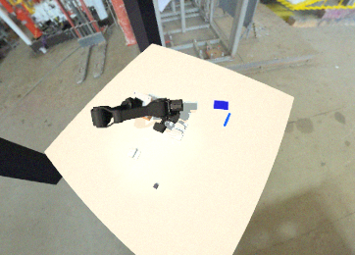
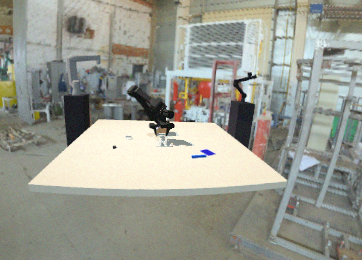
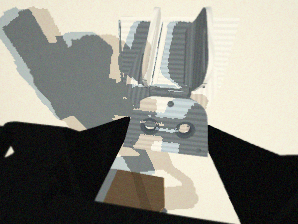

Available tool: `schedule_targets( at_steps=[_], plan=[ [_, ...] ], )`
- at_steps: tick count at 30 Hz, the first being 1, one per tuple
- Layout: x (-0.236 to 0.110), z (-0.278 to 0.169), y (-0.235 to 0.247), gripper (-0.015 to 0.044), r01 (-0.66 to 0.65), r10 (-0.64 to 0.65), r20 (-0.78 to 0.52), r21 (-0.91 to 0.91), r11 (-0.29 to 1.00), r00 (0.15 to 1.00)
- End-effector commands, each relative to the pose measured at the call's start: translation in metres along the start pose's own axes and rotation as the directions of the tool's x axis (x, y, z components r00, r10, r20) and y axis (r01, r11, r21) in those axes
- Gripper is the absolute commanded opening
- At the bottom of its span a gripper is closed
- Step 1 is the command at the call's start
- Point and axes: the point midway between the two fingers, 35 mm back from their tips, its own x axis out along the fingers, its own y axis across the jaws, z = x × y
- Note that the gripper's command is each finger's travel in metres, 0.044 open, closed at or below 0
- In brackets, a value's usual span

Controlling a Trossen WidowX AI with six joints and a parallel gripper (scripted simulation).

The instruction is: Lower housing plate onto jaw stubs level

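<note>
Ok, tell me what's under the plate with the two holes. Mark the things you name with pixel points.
Through the holes in the plate (image 3: 169, 114), only small pale patches show. Its solid part covers the rest, so I can't tell whether the stubs are there.

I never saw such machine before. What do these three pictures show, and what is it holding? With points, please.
The machine is a black jointed robot arm (image 1: 142, 112) (image 2: 141, 97). One picture looks down from above, one looks across the table from outside, and one looks from the arm's wrist past its end effector (image 1: 167, 122) (image 2: 162, 130) (image 3: 169, 122).

The end effector is shut on a pale grey plate with two round holes (image 3: 171, 112). Just beyond it in the wrist picture are two pale upright jaws (image 3: 154, 47) (image 3: 200, 50).

On the cream table (image 1: 211, 184) (image 2: 150, 180) (image 3: 265, 75) lie a flat blue rectangle (image 1: 221, 105) (image 2: 208, 152), a thin blue bar (image 1: 227, 120) (image 2: 198, 156), a small dark block (image 1: 156, 185) (image 2: 114, 147) and a small whitish piece (image 1: 133, 153) (image 2: 129, 137).
</note>
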Motion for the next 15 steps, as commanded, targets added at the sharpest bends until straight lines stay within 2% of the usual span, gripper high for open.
schedule_targets(
  at_steps=[1,15],
  plan=[
    [0.007,-0.001,-0.001,0.0351,0.007,-0.007,0.000,-0.005,1.000,1.000],
    [0.022,-0.003,-0.002,0.0351,0.011,-0.011,-0.001,-0.005,1.000,1.000]
  ],
)
